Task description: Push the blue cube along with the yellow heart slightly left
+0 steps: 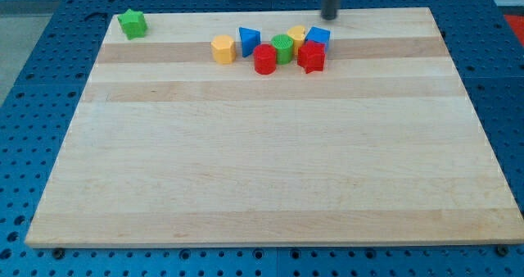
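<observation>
The blue cube (318,36) sits near the view's top, right of centre, on the wooden board (270,170). The yellow heart (297,34) lies just left of it, touching, partly hidden behind the green cylinder (282,47) and the red star (311,56). My tip (329,17) is at the board's top edge, just above and slightly right of the blue cube, a small gap apart from it.
A red cylinder (264,60) sits below-left of the green cylinder. A blue triangle (249,40) and a yellow hexagon (223,49) lie further left. A green star (132,23) is at the board's top left corner.
</observation>
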Controlling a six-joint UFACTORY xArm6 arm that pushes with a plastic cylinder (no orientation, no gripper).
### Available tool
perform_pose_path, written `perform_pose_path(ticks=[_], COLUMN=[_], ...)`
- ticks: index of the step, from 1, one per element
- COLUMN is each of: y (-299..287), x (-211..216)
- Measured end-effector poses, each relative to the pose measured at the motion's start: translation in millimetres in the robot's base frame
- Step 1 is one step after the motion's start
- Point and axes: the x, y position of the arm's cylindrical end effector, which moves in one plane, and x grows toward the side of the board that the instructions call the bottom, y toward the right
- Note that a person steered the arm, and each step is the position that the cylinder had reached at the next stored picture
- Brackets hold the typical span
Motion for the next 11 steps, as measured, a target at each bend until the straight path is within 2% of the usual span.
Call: perform_pose_path(ticks=[1, 3, 4, 7, 10, 11], y=[27.1, 14.5, -0.1, -43.9, -47.2, -44.0], x=[30.5, 84.2, 95.2, 76.0, 44.5, 16.3])
